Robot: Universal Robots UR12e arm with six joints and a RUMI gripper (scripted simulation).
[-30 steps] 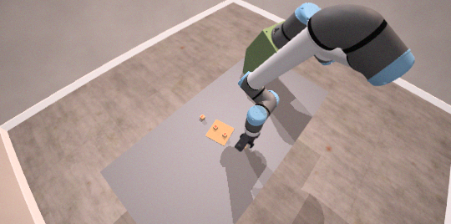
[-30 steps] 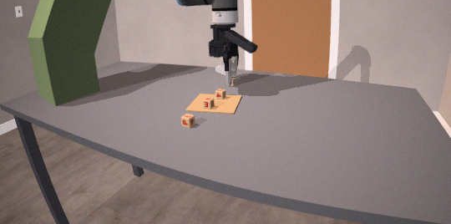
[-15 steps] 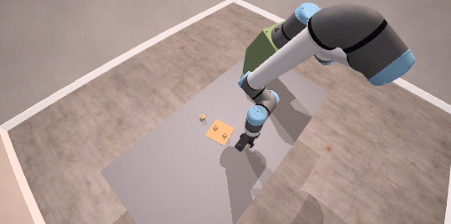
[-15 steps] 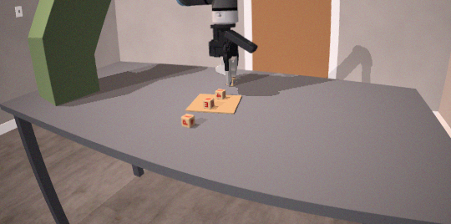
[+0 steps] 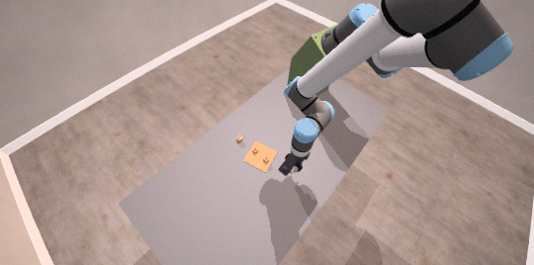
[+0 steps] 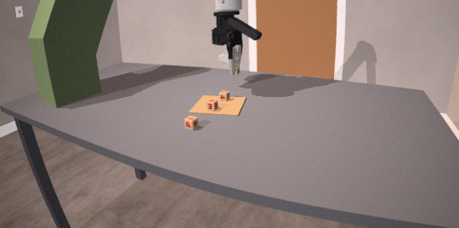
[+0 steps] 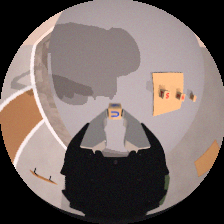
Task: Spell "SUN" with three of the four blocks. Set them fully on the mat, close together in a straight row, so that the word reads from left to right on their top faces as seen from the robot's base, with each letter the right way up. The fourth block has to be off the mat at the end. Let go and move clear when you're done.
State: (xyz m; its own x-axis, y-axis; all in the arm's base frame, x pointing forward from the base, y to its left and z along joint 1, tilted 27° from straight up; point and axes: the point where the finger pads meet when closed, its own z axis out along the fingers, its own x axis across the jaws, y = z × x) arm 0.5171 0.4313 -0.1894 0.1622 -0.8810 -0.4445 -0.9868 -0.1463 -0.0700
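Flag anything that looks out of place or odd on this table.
Nothing is damaged or toppled. Two blocks sit upright on the mat, one block sits off it on the table, and the gripper holds the fourth block in the air beside the mat.
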